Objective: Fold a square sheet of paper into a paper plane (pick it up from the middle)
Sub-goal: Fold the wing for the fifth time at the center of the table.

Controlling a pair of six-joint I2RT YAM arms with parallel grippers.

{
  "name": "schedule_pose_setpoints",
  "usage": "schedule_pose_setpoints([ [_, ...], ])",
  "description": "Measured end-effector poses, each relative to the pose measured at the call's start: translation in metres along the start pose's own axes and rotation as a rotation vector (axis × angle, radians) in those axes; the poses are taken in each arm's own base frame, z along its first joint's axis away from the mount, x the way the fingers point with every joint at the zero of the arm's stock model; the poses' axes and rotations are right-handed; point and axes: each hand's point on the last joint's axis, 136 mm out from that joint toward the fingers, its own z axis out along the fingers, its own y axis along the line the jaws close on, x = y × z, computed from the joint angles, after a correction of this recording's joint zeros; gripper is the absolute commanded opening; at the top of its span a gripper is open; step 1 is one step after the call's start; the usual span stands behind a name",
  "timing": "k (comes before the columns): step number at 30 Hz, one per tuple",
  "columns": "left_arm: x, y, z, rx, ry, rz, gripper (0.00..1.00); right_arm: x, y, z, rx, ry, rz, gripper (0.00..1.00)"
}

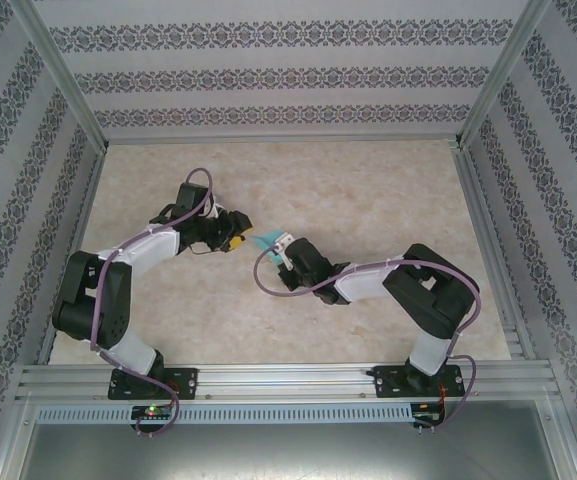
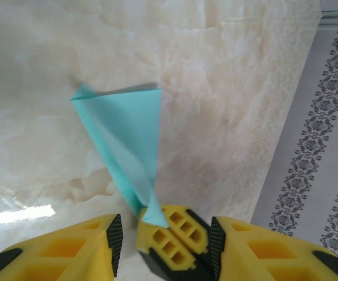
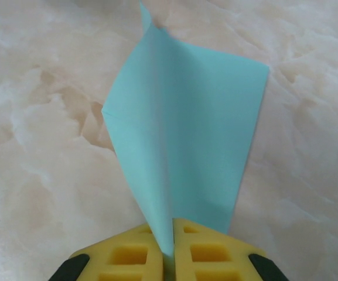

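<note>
The thin turquoise folded paper plane (image 3: 186, 134) is held over the beige marble table (image 3: 34, 117). Its long axis runs straight out from the right gripper (image 3: 171, 249), whose 2 fingers pinch its narrow end. The left gripper (image 2: 166, 240), jaws apart, straddles that pinch.

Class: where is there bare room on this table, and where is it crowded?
Free: far strip of table by the back wall; the near patch between the arm bases. Crowded: centre, left gripper and right gripper meeting at the paper plane.
</note>
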Motion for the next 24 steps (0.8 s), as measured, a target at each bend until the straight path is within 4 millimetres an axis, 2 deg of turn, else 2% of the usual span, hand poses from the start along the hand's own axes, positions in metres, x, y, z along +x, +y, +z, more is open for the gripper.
schedule_pose_setpoints([
  [2,0.004,0.010,0.003,-0.011,0.005,-0.008,0.47,-0.001,-0.002,-0.002,-0.026,-0.005,0.039,0.12],
  [5,0.011,0.023,0.006,-0.023,0.016,-0.020,0.48,-0.004,-0.003,-0.004,-0.062,-0.016,0.094,0.21],
  [9,0.015,0.025,0.009,-0.013,0.030,-0.016,0.47,-0.007,0.000,-0.007,-0.091,-0.021,0.114,0.31],
  [19,0.020,0.031,0.022,-0.015,0.064,-0.017,0.45,-0.009,0.003,-0.007,-0.102,0.008,0.104,0.30],
  [24,0.026,0.030,0.028,-0.005,0.091,-0.010,0.44,-0.009,0.007,-0.007,-0.126,0.018,0.104,0.24],
])
